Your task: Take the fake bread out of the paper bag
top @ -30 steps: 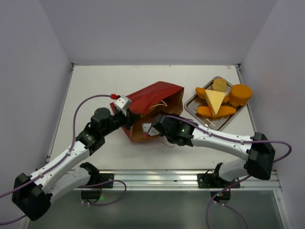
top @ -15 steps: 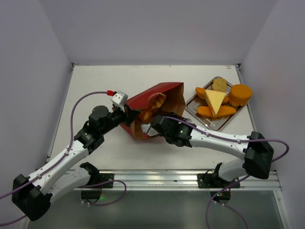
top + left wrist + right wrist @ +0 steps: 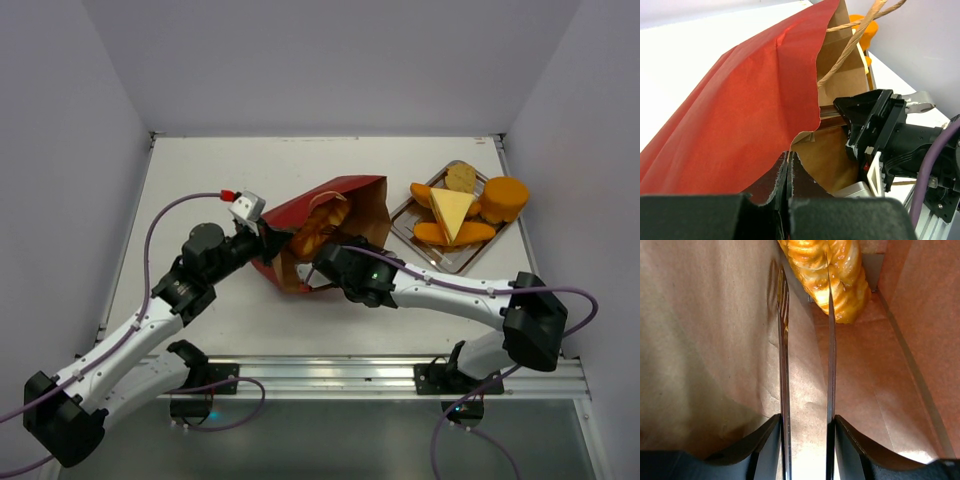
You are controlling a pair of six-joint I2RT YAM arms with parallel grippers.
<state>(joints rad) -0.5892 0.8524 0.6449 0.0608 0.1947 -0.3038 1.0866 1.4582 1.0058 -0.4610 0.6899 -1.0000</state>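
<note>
The paper bag [image 3: 345,195], red outside and brown inside, is tilted up at its left end. My left gripper [image 3: 268,242] is shut on its torn rim, which shows pinched between the jaws in the left wrist view [image 3: 787,167], under the red wall [image 3: 740,100]. A golden braided bread [image 3: 318,226] lies inside the bag. My right gripper [image 3: 322,258] reaches into the bag's mouth. In the right wrist view it [image 3: 805,267] is open, jaws a narrow gap apart, tips at the near end of the bread [image 3: 840,275], not closed on it.
A silver tray [image 3: 400,215] at the right holds a yellow wedge [image 3: 452,210], a round orange bun [image 3: 503,198] and other fake bread pieces. The tan loop handle [image 3: 855,40] hangs across the bag's mouth. White walls enclose the table.
My left gripper has lifted the bag's left end, so the bag tilted and the bread came into view inside. My right gripper has opened wider.
</note>
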